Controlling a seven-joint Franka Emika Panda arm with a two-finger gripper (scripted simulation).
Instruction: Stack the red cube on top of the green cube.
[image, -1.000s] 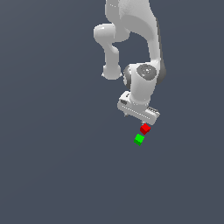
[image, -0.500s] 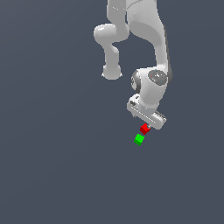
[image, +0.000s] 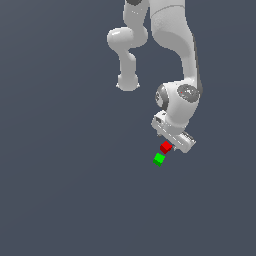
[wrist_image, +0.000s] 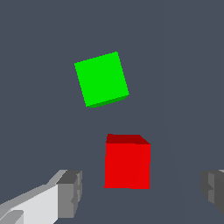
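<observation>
1. The Panda arm (image: 175, 50) reaches down from the top of the exterior view, its wrist and hand low over a plain dark grey floor (image: 60, 190).
2. The gripper (wrist_image: 140, 190) is released: the wrist view shows the 2 grey fingertips (wrist_image: 70, 192) spread wide, with clear floor between each and the red cube. Nothing is grasped.
3. The red cube (wrist_image: 127, 162) sits on the floor between the 2 fingertips, nearer one of them, touching neither. In the exterior view it (image: 166, 147) shows just at the lower edge of the hand, partly tucked under it.
4. The green cube (wrist_image: 101, 79) rests on the floor near the red cube and apart from it, a strip of bare floor between them. It lies outside the span of the fingers. In the exterior view it (image: 159, 159) lies just below the red cube, slightly toward the exterior view's left.
5. The green cube stands turned slightly relative to the red cube. The red cube is not stacked on the green.
</observation>
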